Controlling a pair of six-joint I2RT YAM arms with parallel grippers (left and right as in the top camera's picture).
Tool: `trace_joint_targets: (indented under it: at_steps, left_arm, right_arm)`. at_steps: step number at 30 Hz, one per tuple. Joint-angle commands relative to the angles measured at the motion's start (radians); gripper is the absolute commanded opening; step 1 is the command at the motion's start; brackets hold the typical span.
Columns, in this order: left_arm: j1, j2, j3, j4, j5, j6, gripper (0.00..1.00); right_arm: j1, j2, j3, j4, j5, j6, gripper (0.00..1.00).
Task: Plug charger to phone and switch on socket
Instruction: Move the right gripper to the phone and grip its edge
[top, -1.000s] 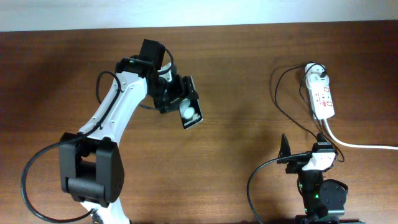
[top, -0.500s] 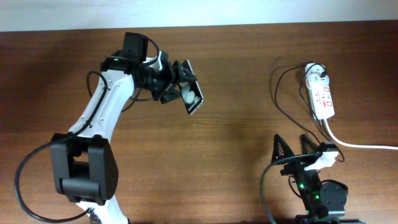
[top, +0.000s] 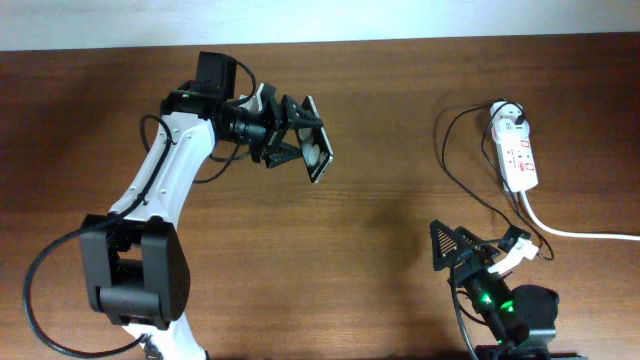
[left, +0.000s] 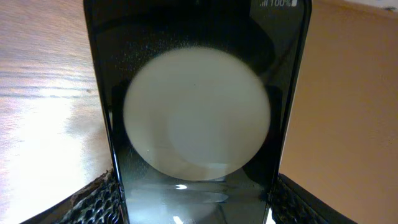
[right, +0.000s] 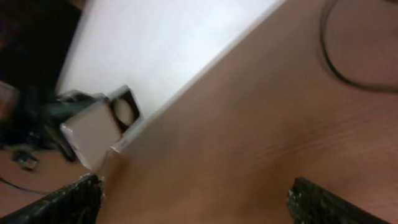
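left gripper: clamped on the phone, holding it up off the bench on its edge, toward the back edge and a bit left of the middle
phone up close: pretty much fills the left wrist view, big white round patch, tiny "100%" at the top, a finger pad on either side down low
right gripper: fingers spread wide apart, down by the front edge toward the right corner
socket: lying flat near the back-right corner, thick white cord running off the right edge
charger: white adapter sits on the socket's back end, thin black cable loops left, then runs toward the right gripper; can't tell where the plug tip is
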Motion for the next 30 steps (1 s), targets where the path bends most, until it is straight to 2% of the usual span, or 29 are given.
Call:
trace_joint_targets:
  at_steps: [1,5,8,14,15,18,20,22,26,30]
  left_arm:
    - [0.001,-0.036,0.023,0.005,0.098,-0.005,0.63]
    - [0.001,-0.036,0.023,0.006,0.094,-0.006,0.63]
    - [0.001,-0.036,0.023,0.006,0.069,-0.006,0.64]
    - [0.001,-0.036,0.023,0.028,0.047,-0.038,0.64]
    - [0.001,-0.036,0.023,0.028,0.047,-0.049,0.64]
    - [0.001,-0.036,0.023,0.028,0.047,-0.05,0.64]
    - [0.001,-0.036,0.023,0.028,0.047,-0.05,0.64]
    - [0.001,-0.036,0.023,0.028,0.047,-0.05,0.64]
    - [0.001,-0.036,0.023,0.028,0.047,-0.049,0.64]
    - [0.001,-0.036,0.023,0.028,0.047,-0.048,0.64]
  right_arm:
    - [0.006,0.123,0.149,-0.079,-0.024,-0.104,0.95]
    - [0.021,0.364,0.307,-0.106,-0.091,-0.135,0.92]
    - [0.155,0.554,0.44,-0.081,-0.092,-0.172,0.9]
    - [0.546,0.809,0.527,0.165,0.251,-0.174,0.89]
    - [0.618,0.86,0.527,0.22,0.361,-0.174,0.89]
    - [0.732,0.997,0.527,0.404,0.508,-0.179,0.89]
    - [0.761,1.097,0.529,0.544,0.514,-0.204,0.89]
    - [0.764,1.196,0.554,0.612,0.514,-0.204,0.88]
    - [0.764,1.324,0.674,0.617,0.514,-0.239,0.82]
    - [0.764,1.377,0.732,0.617,0.552,-0.256,0.79]
